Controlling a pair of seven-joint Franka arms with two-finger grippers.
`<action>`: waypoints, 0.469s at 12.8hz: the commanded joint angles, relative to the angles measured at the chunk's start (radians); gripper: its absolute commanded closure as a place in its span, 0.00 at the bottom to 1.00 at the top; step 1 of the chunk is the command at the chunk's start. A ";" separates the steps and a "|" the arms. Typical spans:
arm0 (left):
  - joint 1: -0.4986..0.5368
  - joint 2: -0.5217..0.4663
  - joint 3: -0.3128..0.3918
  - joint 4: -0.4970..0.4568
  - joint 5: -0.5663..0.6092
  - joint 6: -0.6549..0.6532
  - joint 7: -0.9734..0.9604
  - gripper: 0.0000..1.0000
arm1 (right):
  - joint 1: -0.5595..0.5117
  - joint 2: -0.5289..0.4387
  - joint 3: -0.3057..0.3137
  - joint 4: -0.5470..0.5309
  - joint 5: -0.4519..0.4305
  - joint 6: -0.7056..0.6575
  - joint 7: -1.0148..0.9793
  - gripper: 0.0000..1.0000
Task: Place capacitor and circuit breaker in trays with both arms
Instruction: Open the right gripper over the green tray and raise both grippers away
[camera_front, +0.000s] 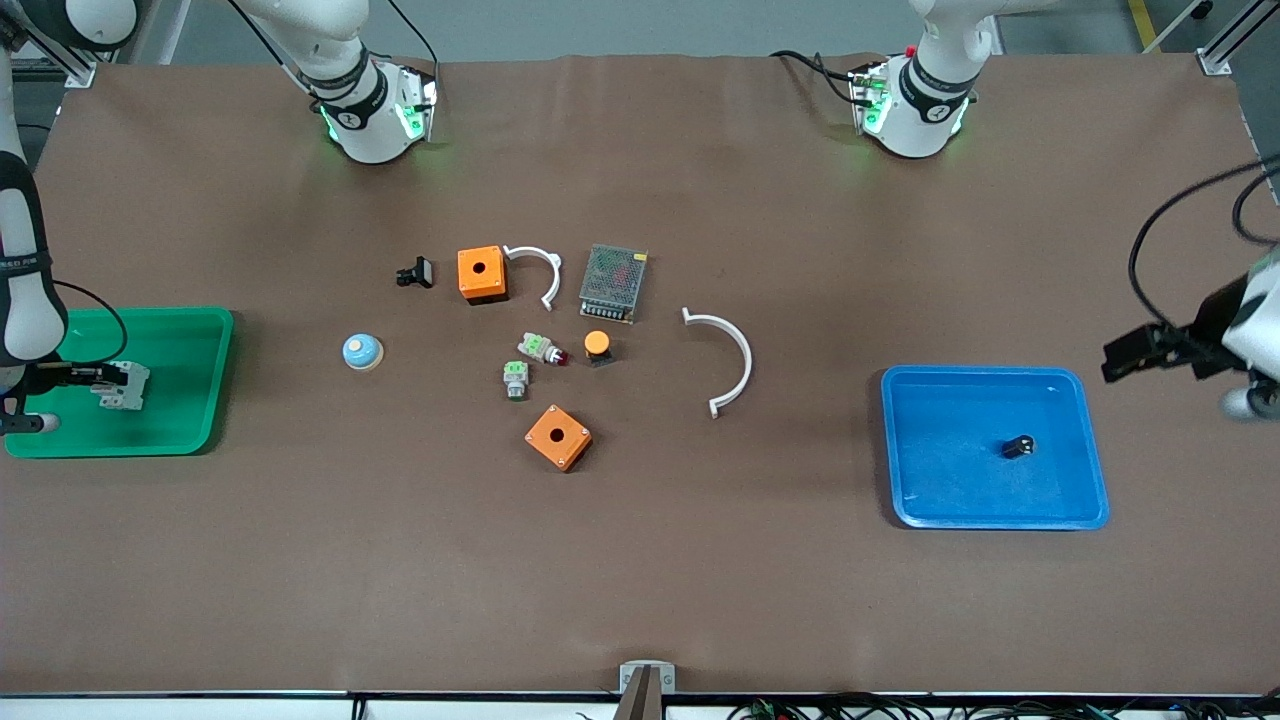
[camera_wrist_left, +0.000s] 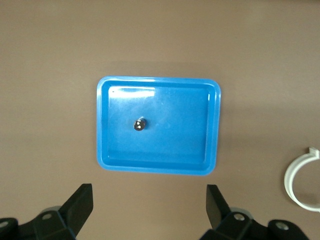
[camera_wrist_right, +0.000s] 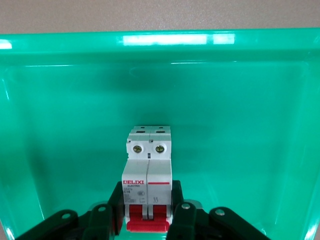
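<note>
The circuit breaker (camera_front: 125, 385), light grey with a red lever, is in the green tray (camera_front: 180, 440) at the right arm's end of the table. My right gripper (camera_front: 85, 378) is shut on it. In the right wrist view the fingers (camera_wrist_right: 182, 215) flank the breaker (camera_wrist_right: 148, 165) just above the tray floor (camera_wrist_right: 240, 125). The capacitor (camera_front: 1018, 446), a tiny black cylinder, lies loose in the blue tray (camera_front: 985, 522). It also shows in the left wrist view (camera_wrist_left: 139, 124) inside the tray (camera_wrist_left: 157, 80). My left gripper (camera_front: 1118, 358) is open and empty, up over the table beside the blue tray.
Mid-table lie two orange boxes (camera_front: 481, 273) (camera_front: 558, 437), a mesh-topped power supply (camera_front: 612, 283), two white curved pieces (camera_front: 540, 270) (camera_front: 735, 365), an orange-capped button (camera_front: 597, 346), two green-topped parts (camera_front: 515, 379), a blue-domed button (camera_front: 361, 351) and a black bracket (camera_front: 415, 272).
</note>
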 joint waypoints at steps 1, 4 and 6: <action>0.003 -0.077 -0.016 -0.023 0.003 -0.073 0.011 0.00 | -0.018 -0.015 0.020 -0.009 -0.019 -0.002 -0.009 0.48; -0.111 -0.137 0.060 -0.037 -0.005 -0.146 0.004 0.00 | -0.001 -0.062 0.025 -0.001 -0.021 -0.057 -0.008 0.00; -0.157 -0.155 0.099 -0.054 -0.005 -0.199 -0.001 0.00 | 0.072 -0.162 0.022 0.002 -0.025 -0.167 0.021 0.01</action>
